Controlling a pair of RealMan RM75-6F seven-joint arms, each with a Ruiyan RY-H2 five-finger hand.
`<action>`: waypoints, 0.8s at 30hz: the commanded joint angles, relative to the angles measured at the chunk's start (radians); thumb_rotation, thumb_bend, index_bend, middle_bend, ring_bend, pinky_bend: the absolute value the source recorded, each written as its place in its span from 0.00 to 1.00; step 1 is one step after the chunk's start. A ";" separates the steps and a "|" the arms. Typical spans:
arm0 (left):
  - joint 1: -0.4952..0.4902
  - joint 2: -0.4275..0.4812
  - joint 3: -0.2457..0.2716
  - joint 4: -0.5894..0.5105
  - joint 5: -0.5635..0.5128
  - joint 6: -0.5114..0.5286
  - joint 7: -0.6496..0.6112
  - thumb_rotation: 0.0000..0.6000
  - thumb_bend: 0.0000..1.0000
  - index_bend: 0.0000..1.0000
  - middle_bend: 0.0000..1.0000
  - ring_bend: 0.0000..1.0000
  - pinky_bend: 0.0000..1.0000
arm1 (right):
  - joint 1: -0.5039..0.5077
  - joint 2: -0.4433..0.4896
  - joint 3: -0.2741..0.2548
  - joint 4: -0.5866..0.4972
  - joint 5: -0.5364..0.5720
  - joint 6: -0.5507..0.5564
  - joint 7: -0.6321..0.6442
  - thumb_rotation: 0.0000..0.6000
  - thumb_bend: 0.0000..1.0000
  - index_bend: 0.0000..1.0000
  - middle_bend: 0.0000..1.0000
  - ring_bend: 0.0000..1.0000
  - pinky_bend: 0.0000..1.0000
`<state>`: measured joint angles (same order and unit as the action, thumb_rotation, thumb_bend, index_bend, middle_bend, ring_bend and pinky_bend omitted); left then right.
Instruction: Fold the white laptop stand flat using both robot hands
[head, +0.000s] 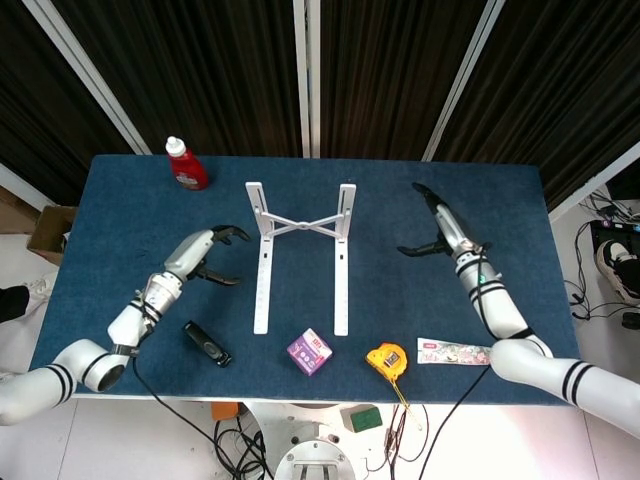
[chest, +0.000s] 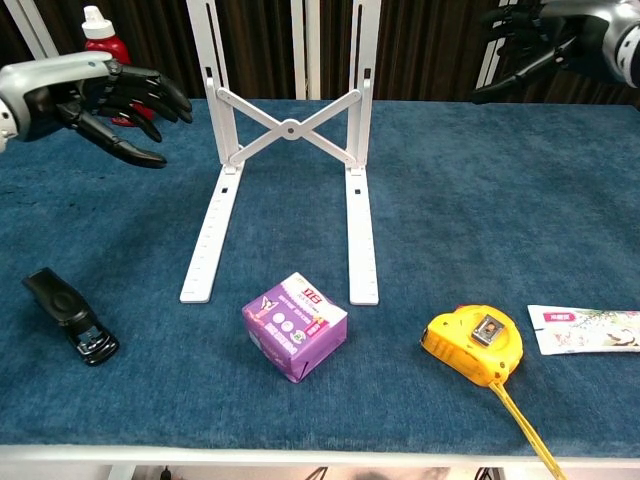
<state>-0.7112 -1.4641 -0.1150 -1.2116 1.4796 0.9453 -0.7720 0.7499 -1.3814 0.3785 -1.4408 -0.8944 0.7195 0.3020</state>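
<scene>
Head view: my hands flank the white metal laptop stand (head: 300, 252), upright mid-table.
My left hand (head: 205, 252) and right hand (head: 432, 225) hover apart from it, fingers spread, holding nothing.

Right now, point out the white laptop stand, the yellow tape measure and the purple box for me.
white laptop stand (head: 300, 224): head view, on the centre of its cross brace.
yellow tape measure (chest: 474, 343): chest view, on the top of its case.
purple box (chest: 295, 325): chest view, on its printed top face.
</scene>
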 joint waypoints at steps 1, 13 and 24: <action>0.082 0.088 0.035 -0.097 -0.002 0.089 0.178 1.00 0.05 0.30 0.27 0.22 0.31 | 0.086 -0.125 0.038 0.152 -0.009 -0.096 0.076 1.00 0.01 0.00 0.04 0.00 0.00; 0.218 0.197 0.095 -0.230 -0.040 0.205 0.488 1.00 0.05 0.28 0.25 0.22 0.28 | 0.146 -0.201 0.052 0.160 -0.348 -0.147 0.317 1.00 0.03 0.00 0.08 0.00 0.00; 0.242 0.224 0.094 -0.220 -0.027 0.223 0.527 1.00 0.05 0.28 0.25 0.22 0.28 | -0.031 -0.011 -0.159 -0.025 -0.598 0.026 0.454 1.00 0.03 0.00 0.10 0.00 0.00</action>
<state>-0.4680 -1.2425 -0.0188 -1.4334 1.4534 1.1694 -0.2497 0.7450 -1.4213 0.2511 -1.4409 -1.4644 0.7209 0.7480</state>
